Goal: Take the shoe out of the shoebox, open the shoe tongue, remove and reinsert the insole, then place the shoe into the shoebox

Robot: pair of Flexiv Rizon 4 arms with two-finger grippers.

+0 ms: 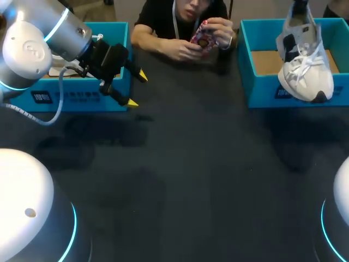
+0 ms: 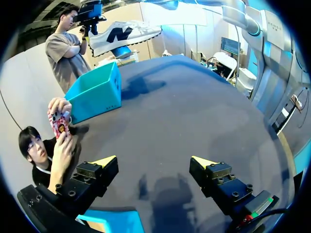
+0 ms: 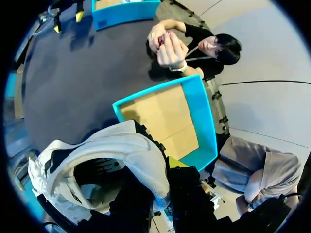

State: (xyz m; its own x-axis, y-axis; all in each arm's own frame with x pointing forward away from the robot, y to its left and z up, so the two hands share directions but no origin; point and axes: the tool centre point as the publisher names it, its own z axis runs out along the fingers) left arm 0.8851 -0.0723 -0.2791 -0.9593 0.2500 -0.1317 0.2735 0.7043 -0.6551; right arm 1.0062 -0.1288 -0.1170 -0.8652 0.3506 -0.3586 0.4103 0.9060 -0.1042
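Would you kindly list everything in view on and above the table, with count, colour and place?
shoe: one, white with dark markings, held about level over the right box.
right box: one, teal with a brown cardboard floor, far right of the table.
left box: one, teal, far left of the table.
table: one, dark, under everything.
hands: two, a person's, at the middle of the far edge.
pink object: one, small, held in those hands.
left gripper: one, black with yellow tips, open, in front of the left box.
right gripper: one, black with yellow tips, shut on the shoe's heel.
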